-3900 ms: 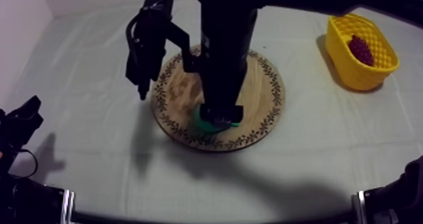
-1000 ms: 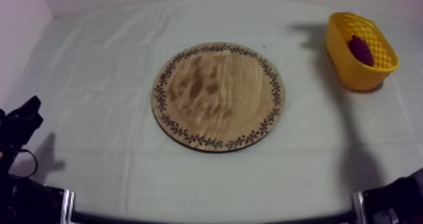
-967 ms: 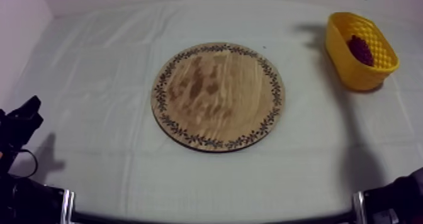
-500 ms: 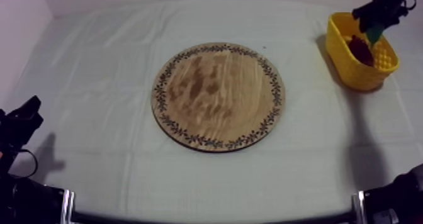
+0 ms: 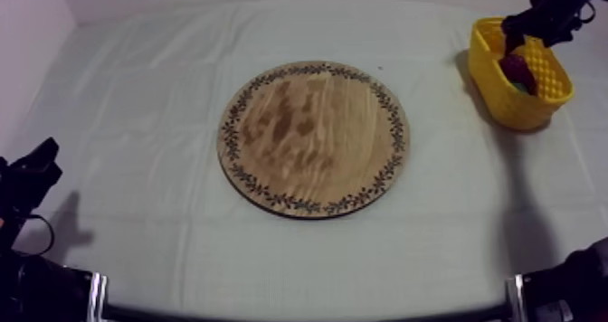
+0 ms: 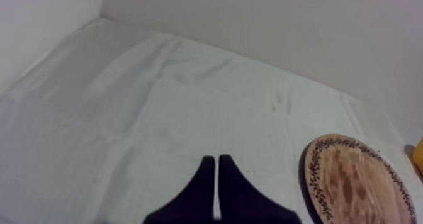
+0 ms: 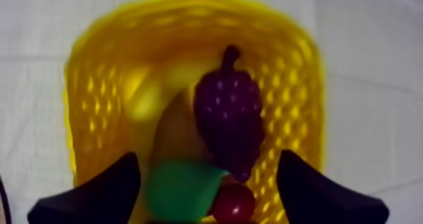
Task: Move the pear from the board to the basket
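The right gripper (image 7: 208, 163) hangs right over the yellow basket (image 7: 94, 82), its two black fingers (image 7: 94, 192) spread wide, wider than anything lying under them. They pinch nothing. The pear (image 7: 179, 192), green and rounded, lies inside the basket on its floor, between the two fingers. A clear gap shows between it and one finger. The other finger comes close to its edge, and I cannot tell whether they touch.

Just beside the pear in the basket lies a dark purple bunch of grapes (image 7: 228, 123), its stem pointing at the basket's far wall. A small red fruit (image 7: 233, 203) sits tucked against the pear and the lower end of the grapes, part of it cut off from sight. The pear's near side is cut off too, so its full shape is hard to make out. From above, the arm covers the basket's back rim.

The round wooden board (image 5: 312, 137) lies well apart from the basket, out on the grey-white cloth (image 5: 136, 99), with nothing on it. The left gripper (image 6: 216, 160) rests farther from the basket again, beyond the board, low over the cloth. Its fingers are pressed together into a narrow wedge with nothing between them. From there a sliver of yellow shows past the board's edge.
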You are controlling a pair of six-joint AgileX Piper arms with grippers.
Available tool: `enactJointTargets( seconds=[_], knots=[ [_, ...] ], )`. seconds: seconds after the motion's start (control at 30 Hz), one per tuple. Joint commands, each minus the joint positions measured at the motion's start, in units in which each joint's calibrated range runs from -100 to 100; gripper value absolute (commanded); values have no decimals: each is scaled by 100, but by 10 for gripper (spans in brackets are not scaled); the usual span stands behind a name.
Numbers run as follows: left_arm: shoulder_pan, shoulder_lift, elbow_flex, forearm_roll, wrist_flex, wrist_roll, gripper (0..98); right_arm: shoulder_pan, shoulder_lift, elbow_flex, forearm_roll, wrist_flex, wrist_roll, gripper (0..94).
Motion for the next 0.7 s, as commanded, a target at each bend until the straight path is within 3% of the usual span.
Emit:
enactJointTargets(
  seconds=[0.0,0.13,0.33,0.67],
  knots=[
    [1,0,0,-2,-1,-1,1,57,-626,308,-26,-568,-5,557],
    [1,0,0,-2,-1,-1,1,207,-1726,1096,-150,-1454,92,517],
    [1,0,0,-2,-1,-1,1,323,-3423,2472,-458,-2233,452,517],
    [1,0,0,-2,-1,-1,1,82,-6222,4780,-966,-2667,787,459]
  ],
)
